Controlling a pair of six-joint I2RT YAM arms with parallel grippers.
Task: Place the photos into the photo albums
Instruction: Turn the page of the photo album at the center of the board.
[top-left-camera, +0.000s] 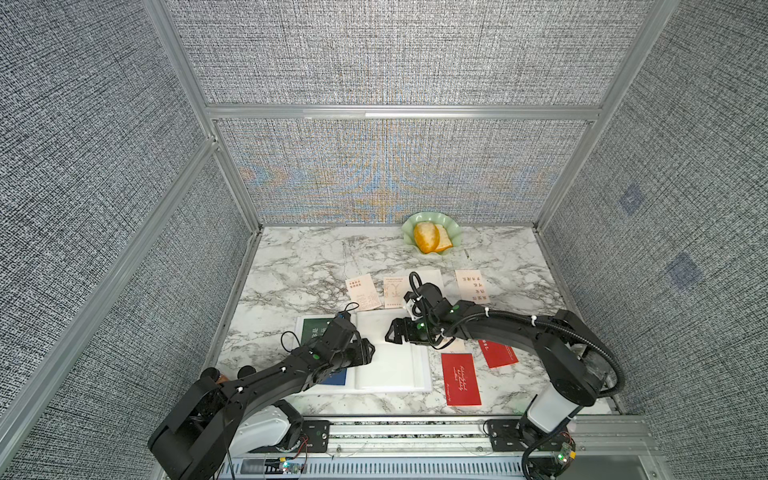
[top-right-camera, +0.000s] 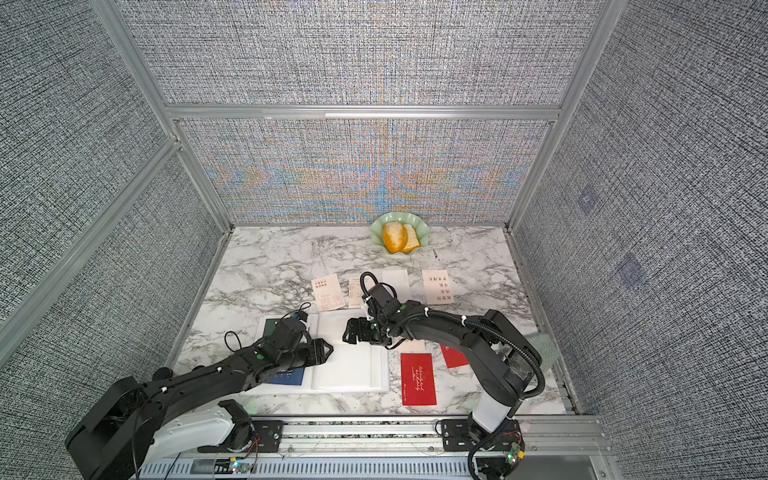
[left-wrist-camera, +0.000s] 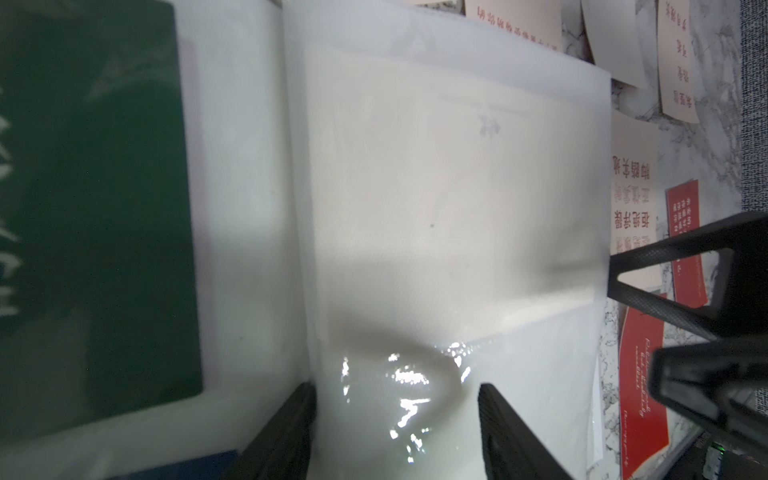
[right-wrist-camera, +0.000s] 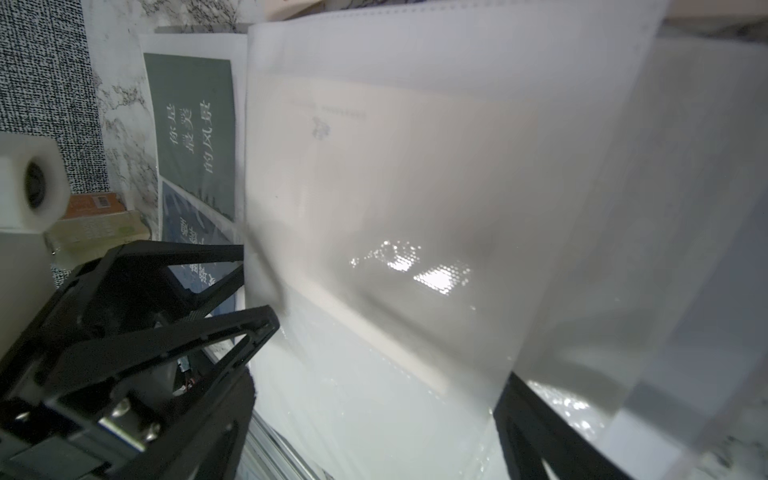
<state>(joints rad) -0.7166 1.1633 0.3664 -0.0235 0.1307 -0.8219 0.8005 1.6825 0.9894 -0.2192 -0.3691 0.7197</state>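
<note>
Left hand (top-left-camera: 368, 353), right hand (top-left-camera: 390, 334) wide, at opposite album (top-left-camera: 395, 370) page edges; contact unclear.

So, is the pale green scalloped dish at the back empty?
No, the pale green scalloped dish holds two orange-yellow bread-like pieces.

The green card (right-wrist-camera: 191, 120) in the photo album (right-wrist-camera: 195, 43) reads 你是最美的风景; other print is unreadable.

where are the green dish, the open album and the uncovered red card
green dish (top-left-camera: 432, 217), in a top view, on its far rim
album (top-left-camera: 395, 368), in a top view, on a bare white page
red card (top-left-camera: 461, 379), in a top view, on its middle
</note>
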